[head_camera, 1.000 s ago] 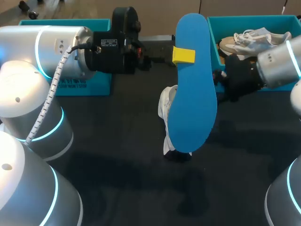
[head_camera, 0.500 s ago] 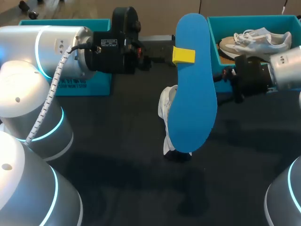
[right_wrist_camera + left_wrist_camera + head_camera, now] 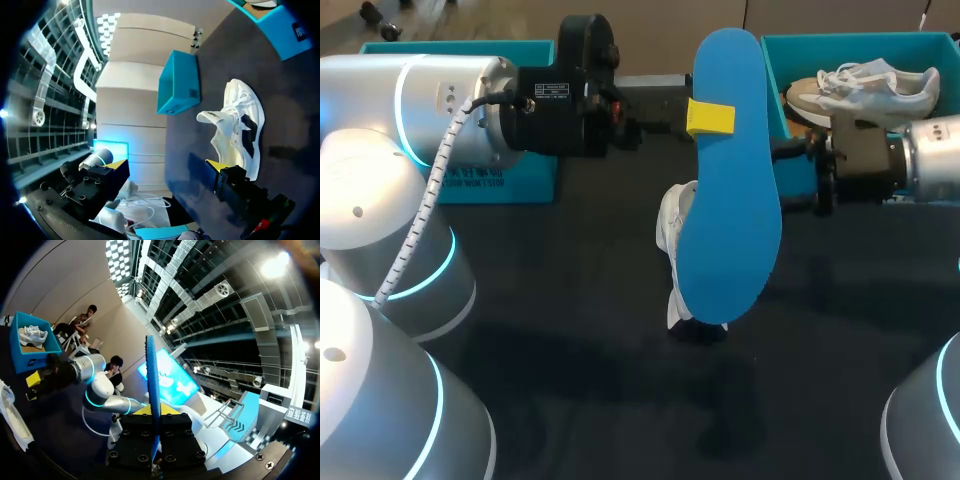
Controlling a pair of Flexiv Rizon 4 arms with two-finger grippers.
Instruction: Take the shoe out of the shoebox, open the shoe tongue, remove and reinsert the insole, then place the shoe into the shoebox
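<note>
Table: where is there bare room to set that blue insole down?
Bare table on the robot's side of the shoe, and between it and the left shoebox. Crowded between the insole and right shoebox, where the right gripper sits.

Head view evenly lit from overhead. Soft glare on my left arm [image 3: 380, 90] shell. Insole [image 3: 730, 200] casts a faint shadow on the black table [image 3: 570, 320]. Ceiling lamps [image 3: 274, 267] flare in my left wrist view.

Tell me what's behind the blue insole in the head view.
The white shoe lies on the table behind the insole. Only one side of it shows; the rest is covered.
</note>
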